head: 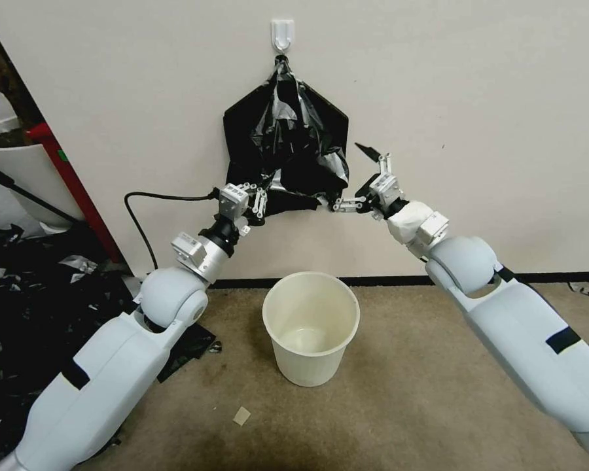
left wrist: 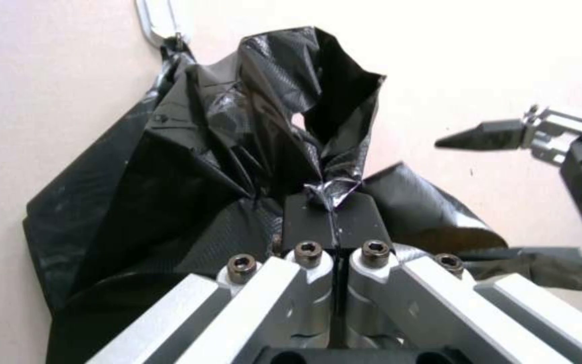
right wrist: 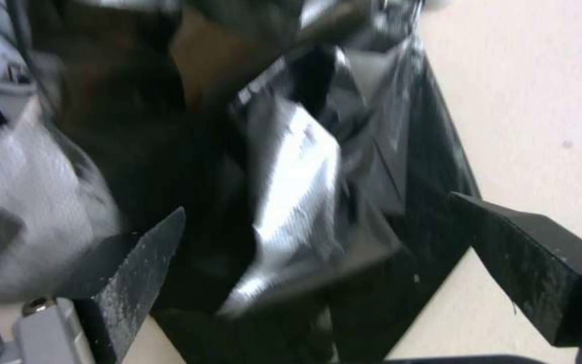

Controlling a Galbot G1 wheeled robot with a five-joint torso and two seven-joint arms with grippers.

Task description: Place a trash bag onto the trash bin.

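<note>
The trash bag (head: 293, 134) is hanging on the wall from a white hook (head: 282, 33), bunched at the top and spreading out lower down, so its long axis runs pretty much straight from 12 to 6 o'clock. Behind it sits a flat matte black pack (head: 242, 131), pentagon-ish, with its point up at the hook too.

Going left to right in the head view: at about 9 o'clock there's a heap of torn black plastic scraps (head: 26, 288) on the floor. Then the left gripper (head: 263, 198) is up at the bag's lower left edge. Dead centre, at 6 o'clock from the bag, the trash bin (head: 311, 327) stands upright on the carpet (head: 406, 392), mouth open upward, well apart from the bag. Then the right gripper (head: 356, 175) is at the bag's lower right corner, fingers spread wide, one pointing up and left, the other lying toward the bag's bottom edge.

The left wrist view gives you what the head view can't: the left gripper's (left wrist: 335, 215) black pads are pressed together with a thin pinch of glossy bag (left wrist: 264, 126) film caught between them. It also catches one of the right gripper's fingers (left wrist: 486, 136) off to the side.

The right wrist view is blurry, but the right gripper (right wrist: 318, 263) is clearly agape, its two fingers straddling shiny bag (right wrist: 291, 167) plastic without clamping it.
</note>
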